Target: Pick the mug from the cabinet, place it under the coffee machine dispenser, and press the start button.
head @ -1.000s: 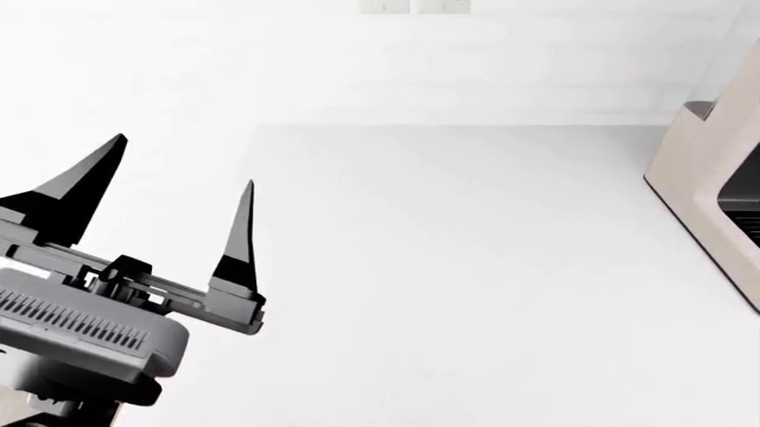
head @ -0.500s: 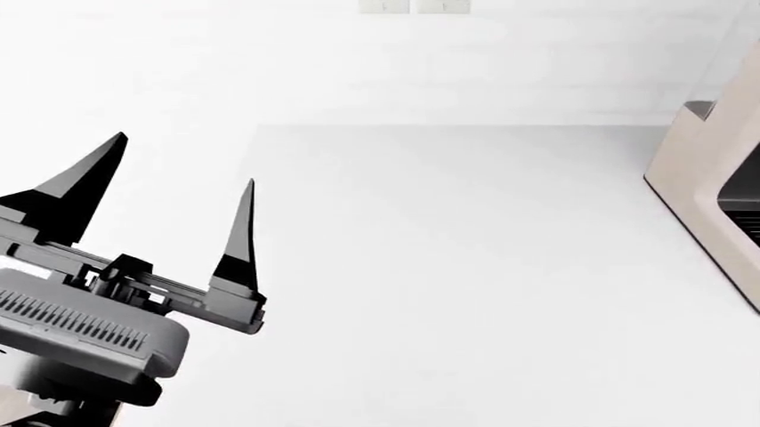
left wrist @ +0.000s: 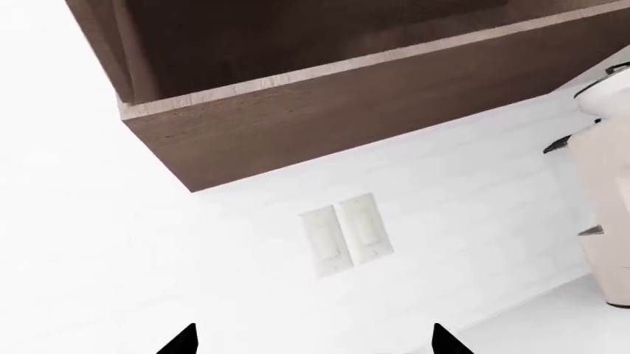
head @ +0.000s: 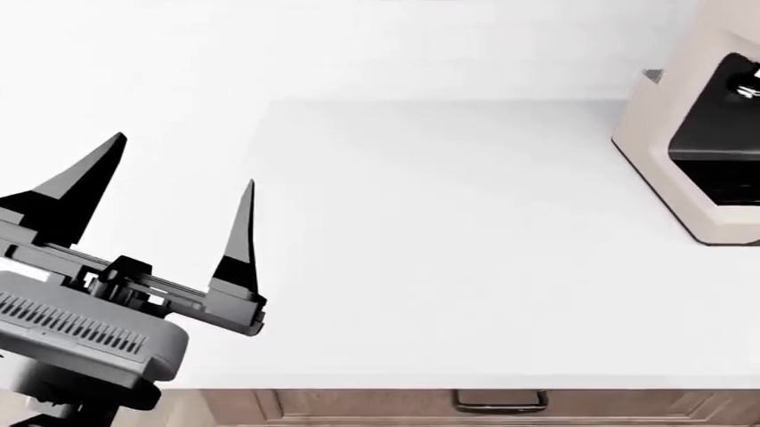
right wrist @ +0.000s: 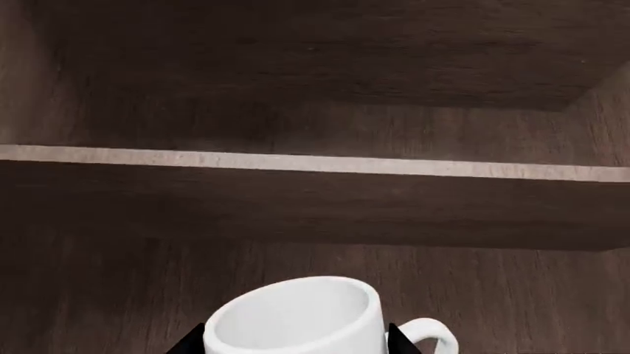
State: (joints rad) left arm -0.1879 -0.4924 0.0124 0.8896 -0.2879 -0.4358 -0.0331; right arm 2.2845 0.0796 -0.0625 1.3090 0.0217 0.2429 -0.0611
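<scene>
Right tool [right wrist: 295,341] sits inside the cabinet [right wrist: 315,199] with black fingertips flanking the mug [right wrist: 295,317], one at each side of its body; mug tilted between the fingertips, held off the shelf, handle [right wrist: 433,341] off to one side; left tool [head: 160,213] wide open, empty, hovering over the counter [head: 475,267]; coffee machine [head: 695,133] stands at the counter's far right; judgement: keep hold of the mug body clear of the handle, withdraw straight out below the upper shelf.
</scene>
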